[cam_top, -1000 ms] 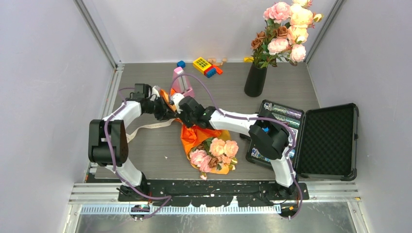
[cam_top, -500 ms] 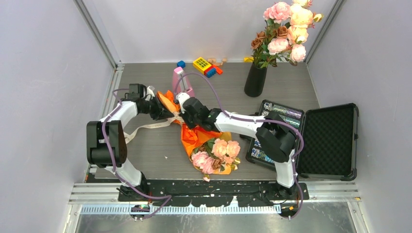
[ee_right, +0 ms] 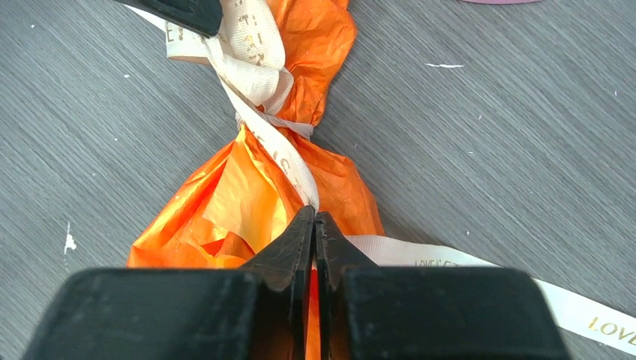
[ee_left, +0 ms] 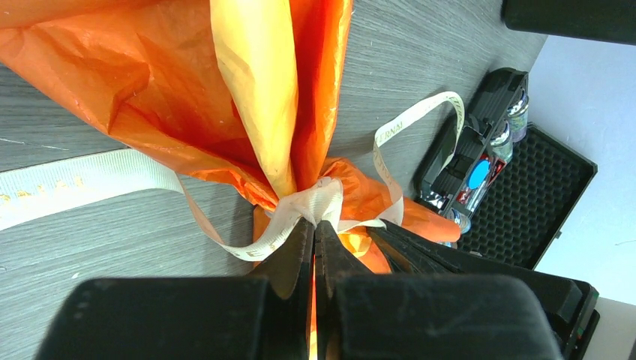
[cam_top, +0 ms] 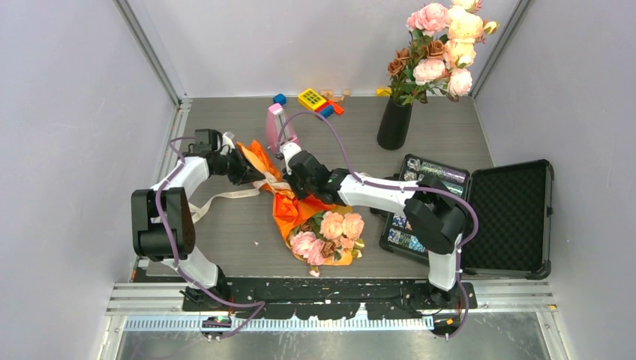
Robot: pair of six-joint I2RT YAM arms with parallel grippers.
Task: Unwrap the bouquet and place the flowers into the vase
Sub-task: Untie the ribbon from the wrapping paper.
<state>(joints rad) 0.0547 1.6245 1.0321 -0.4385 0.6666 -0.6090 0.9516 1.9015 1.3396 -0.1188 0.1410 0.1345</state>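
The bouquet lies on the table, with its crinkly orange paper (cam_top: pixel 289 214) pinched at the neck by a cream ribbon (ee_right: pixel 255 45) and its pink and peach flowers (cam_top: pixel 330 231) pointing toward the near edge. My left gripper (cam_top: pixel 257 175) (ee_left: pixel 315 219) is shut on the ribbon right at the knot. My right gripper (cam_top: pixel 289 184) (ee_right: pixel 313 213) is shut on a ribbon strand just below the neck, beside the left one. The black vase (cam_top: pixel 395 124) stands at the back right and holds other roses (cam_top: pixel 439 49).
A pink metronome (cam_top: pixel 276 127) stands just behind the grippers. Toy blocks (cam_top: pixel 316 101) lie along the back wall. An open black case (cam_top: pixel 502 217) with bottles sits on the right. A loose ribbon tail (cam_top: pixel 225 196) trails left across the table.
Both grippers have moved slightly apart while still pinching the ribbon. The bouquet has been dragged slightly left.
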